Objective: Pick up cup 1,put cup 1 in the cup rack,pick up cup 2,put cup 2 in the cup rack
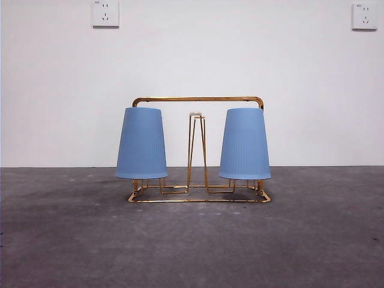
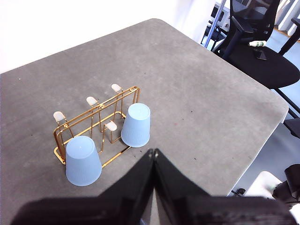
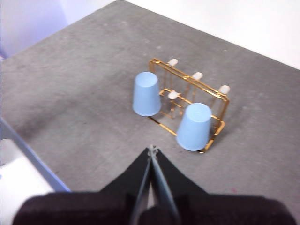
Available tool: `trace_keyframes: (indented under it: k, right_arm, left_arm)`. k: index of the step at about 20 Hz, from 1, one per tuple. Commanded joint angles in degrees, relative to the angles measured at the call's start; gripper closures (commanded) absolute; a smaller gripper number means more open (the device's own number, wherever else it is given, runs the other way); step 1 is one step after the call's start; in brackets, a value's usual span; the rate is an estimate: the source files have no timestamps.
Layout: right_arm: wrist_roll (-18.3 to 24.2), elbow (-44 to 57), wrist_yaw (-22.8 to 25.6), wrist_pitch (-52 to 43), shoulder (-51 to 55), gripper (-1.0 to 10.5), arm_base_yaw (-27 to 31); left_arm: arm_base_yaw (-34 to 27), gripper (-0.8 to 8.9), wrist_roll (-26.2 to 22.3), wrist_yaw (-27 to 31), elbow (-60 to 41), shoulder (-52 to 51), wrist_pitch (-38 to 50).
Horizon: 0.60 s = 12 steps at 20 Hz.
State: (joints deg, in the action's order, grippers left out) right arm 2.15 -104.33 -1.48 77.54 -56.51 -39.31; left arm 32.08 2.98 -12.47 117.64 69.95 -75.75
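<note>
Glossy gold metal wire cup rack (image 1: 198, 101), matt blue ribbed plastic cups (image 1: 141, 144), rough grey table (image 1: 192, 246)

The cup rack (image 1: 198, 150) stands on the counter (image 1: 192, 252), well in from its edges. Two cups sit upside down on prongs at the rack's two ends: one cup (image 1: 141, 144) left, the other cup (image 1: 245, 144) right, with bare prongs (image 1: 197, 150) between them.

A grey table (image 1: 60, 240) meets a white wall (image 1: 60, 108). Two wall sockets (image 1: 105, 13) sit high on it. Black office chairs (image 2: 253, 28) stand beyond the table's edge.
</note>
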Motion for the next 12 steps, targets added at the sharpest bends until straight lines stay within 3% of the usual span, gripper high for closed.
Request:
trace_keyframes:
  k: [1, 5, 12]
  right_arm:
    - [-0.48, 0.46, 2.29, 1.33, 0.02, 9.4, 0.00]
    - [-0.48, 0.46, 4.81, 1.31, 0.02, 9.4, 0.00]
    - [-0.48, 0.46, 4.96, 1.33, 0.00, 9.4, 0.00]
  left_arm:
    - [0.15, 8.17, -0.66, 0.04, -0.44, 0.02, 0.20]
    - [0.15, 8.17, -0.68, 0.04, -0.44, 0.13, 0.20]
    - [0.13, 8.17, -1.81, 0.31, -0.44, 0.35, 0.39]
